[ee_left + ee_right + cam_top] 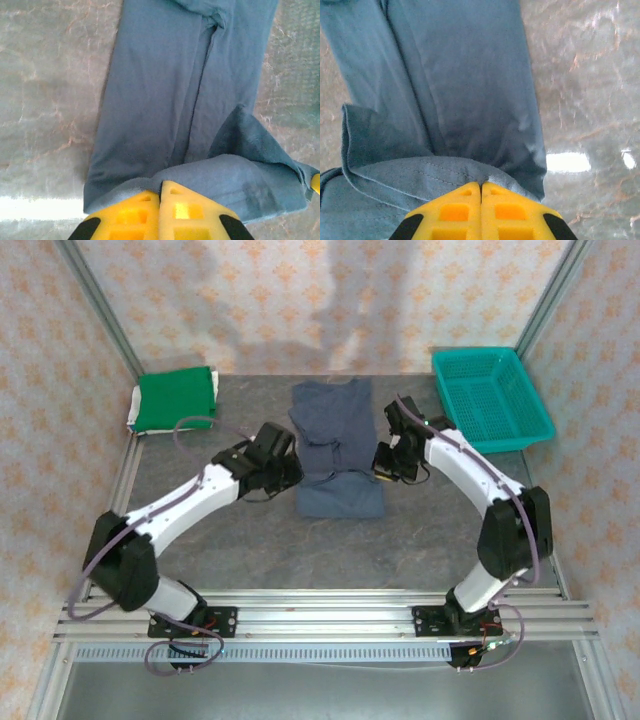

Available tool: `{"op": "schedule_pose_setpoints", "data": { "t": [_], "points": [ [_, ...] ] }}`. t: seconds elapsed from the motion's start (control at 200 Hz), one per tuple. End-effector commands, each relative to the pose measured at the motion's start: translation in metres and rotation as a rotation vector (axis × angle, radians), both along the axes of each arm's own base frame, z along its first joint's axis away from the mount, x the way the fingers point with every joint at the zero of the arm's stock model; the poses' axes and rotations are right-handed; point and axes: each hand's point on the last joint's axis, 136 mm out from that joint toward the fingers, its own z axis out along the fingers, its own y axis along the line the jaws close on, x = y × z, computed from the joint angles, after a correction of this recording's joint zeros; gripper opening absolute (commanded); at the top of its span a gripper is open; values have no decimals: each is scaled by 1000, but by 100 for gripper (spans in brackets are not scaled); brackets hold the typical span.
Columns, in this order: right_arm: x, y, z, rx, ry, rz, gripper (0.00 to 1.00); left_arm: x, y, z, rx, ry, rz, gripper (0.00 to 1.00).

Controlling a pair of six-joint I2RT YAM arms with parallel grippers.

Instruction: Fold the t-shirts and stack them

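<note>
Blue t-shirt (335, 445) lies on my grey marbled desk (300, 540), centred toward the back edge, with patterned wallpaper walls (300, 300) around. My left gripper (160, 192) and right gripper (480, 192) are both clenched, each pinching the shirt's hem, which is folded over the body.

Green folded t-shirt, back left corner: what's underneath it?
Beneath the bright green folded cloth t-shirt, white cloth peeks out along its left edge. The rest is covered, so its extent and fold cannot be told.
</note>
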Motion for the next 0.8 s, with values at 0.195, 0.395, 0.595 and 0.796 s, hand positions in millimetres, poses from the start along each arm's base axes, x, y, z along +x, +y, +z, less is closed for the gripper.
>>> {"op": "schedule_pose_setpoints", "data": {
  "t": [0.195, 0.395, 0.595, 0.796],
  "points": [
    [43, -16, -24, -71, 45, 27, 0, 45, 0, -17, 59, 70, -95, 0],
    [68, -15, -32, -77, 49, 22, 0, 70, 3, -27, 63, 92, -95, 0],
    [90, -13, -40, -75, 57, 11, 0, 93, 7, -42, 60, 119, -81, 0],
    [108, -15, -54, -79, 77, -7, 0, 115, 5, -54, 58, 138, -83, 0]
  ]
}}
